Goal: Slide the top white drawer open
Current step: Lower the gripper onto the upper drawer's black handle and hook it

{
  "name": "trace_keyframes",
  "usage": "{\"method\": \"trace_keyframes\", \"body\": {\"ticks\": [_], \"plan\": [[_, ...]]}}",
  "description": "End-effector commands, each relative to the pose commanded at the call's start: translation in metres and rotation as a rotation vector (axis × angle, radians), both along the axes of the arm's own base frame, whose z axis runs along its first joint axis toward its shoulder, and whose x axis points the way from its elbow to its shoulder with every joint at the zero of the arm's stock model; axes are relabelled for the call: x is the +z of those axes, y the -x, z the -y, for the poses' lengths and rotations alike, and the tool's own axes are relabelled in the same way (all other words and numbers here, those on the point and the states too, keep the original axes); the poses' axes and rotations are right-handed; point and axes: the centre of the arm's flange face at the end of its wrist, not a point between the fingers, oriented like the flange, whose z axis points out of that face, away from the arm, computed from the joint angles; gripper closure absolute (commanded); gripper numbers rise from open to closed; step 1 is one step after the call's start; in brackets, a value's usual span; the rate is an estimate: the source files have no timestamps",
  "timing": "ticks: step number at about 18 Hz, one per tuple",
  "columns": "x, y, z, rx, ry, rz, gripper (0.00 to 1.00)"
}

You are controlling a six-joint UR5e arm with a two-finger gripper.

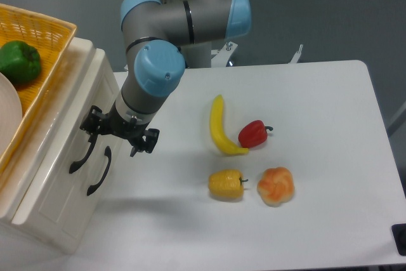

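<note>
A cream-white cabinet (47, 176) stands at the left edge of the white surface (317, 125). Its top white drawer (66, 128) sits flush with the cabinet front, its curved black handle (82, 155) on the front panel. Just near and to the right of that handle is the lower drawer's matching black handle (99, 171). The arm (171, 23) reaches down from the far side, and its claw (118, 132) hangs right at the upper end of the top handle; its fingers are spread wide, not pinching the handle.

On top of the cabinet rests a yellow wicker basket (47, 36) holding a green pepper (19, 61) and part of a white plate (7, 115).

To the right on the surface lie a banana (219, 128) touching a red pepper (254, 134), and nearer, a yellow pepper (226, 184) beside an orange-and-white piece of fruit (276, 186).
</note>
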Motion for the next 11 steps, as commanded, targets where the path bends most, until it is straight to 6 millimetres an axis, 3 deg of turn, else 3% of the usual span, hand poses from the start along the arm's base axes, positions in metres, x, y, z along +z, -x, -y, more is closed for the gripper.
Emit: {"method": "trace_keyframes", "body": {"ticks": [11], "plan": [[-0.0105, -0.0034, -0.0065, -0.005, 0.013, 0.01, 0.0]]}}
